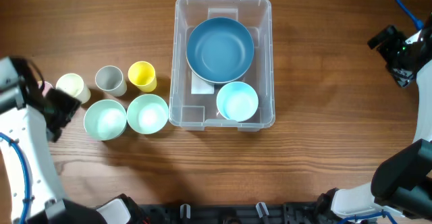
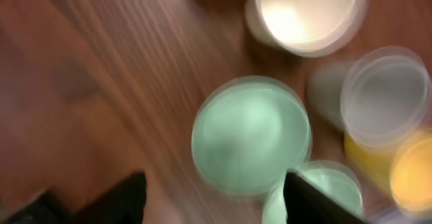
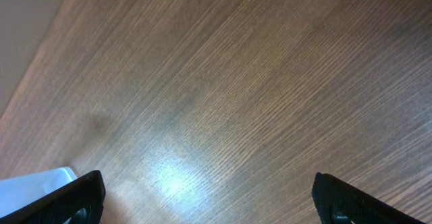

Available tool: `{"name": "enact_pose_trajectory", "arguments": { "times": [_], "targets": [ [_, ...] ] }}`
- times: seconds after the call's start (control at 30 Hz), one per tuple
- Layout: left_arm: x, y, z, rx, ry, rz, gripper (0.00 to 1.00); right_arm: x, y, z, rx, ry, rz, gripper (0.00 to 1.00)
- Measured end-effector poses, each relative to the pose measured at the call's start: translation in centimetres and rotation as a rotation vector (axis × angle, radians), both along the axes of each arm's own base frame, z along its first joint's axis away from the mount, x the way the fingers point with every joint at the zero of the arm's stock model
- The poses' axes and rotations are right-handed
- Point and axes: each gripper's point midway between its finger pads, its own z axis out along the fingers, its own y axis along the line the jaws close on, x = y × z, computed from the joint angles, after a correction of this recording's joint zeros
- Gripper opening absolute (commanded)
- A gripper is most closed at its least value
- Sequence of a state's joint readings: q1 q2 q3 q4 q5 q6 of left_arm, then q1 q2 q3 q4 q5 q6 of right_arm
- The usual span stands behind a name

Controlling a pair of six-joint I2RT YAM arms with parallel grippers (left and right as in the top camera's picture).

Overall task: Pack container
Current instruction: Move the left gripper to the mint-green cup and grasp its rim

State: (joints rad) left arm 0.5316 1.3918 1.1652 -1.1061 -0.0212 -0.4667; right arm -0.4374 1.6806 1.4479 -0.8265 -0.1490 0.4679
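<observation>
- Your left gripper (image 2: pixel 214 185): jaws spread, empty, above a mint bowl (image 2: pixel 250 133).
- Right gripper (image 3: pixel 207 180): spread wide, empty, over bare table (image 3: pixel 236 82).
- Container (image 1: pixel 178 55) sits mid-table, holding a blue bowl (image 1: pixel 219 48); likely light, stiff, slick, so take it by the rim.

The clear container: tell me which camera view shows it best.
Overhead. It shows the whole container, with the blue bowl and light blue cup inside. The left wrist view shows blurred cups and bowls, and only a sliver of the container. The right wrist view shows the table and a pale corner, possibly its edge.
</observation>
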Motion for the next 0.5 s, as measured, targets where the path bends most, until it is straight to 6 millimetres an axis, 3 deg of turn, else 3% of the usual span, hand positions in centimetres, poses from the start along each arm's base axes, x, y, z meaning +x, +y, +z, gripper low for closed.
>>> {"name": "enact_pose_trajectory", "arguments": {
  "times": [0.1,0.2,0.4,0.5],
  "targets": [
    [-1.5,0.1,-5.3,-0.070,0.001,0.074,0.53,0.0,0.0,0.0,0.000,-0.001,0.000,1.00],
    [-2.0,-0.9,-8.1,-0.110,-0.013,0.081,0.47,0.0,0.0,0.0,0.000,-0.001,0.000,1.00],
    [-2.3,-1.7,-10.1,-0.131,-0.029,0.079,0.32,0.0,0.0,0.0,0.000,-0.001,0.000,1.00],
    [-2.2,-1.7,-10.4,-0.130,-0.036,0.079,0.17,0.0,0.0,0.0,0.000,-0.001,0.000,1.00]
  ]
}}
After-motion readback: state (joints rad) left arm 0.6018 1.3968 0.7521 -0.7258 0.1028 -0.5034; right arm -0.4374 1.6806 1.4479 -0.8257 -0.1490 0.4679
